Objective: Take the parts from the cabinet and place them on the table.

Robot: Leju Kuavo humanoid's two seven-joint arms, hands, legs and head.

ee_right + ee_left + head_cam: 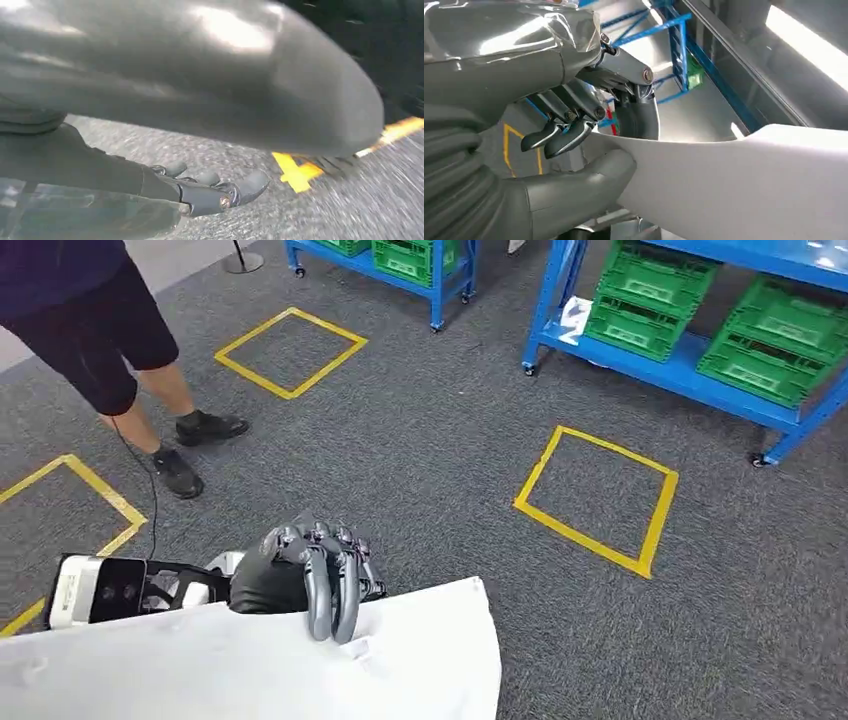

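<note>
Head view: the left hand [305, 580] curls its fingers over the edge of one white part [300, 665], above carpet with three yellow squares [597, 498] and a person [100, 330] near. Left wrist view: thumb [574, 190] and fingers [559, 137] pinch only the part's thin rim, so it may slip while walking. Right wrist view: the right hand [210, 192] hangs empty over the floor, fingers loosely apart.

text: none legible | white tag [573, 320] on blue rack [690, 365]: marks unreadable
</note>
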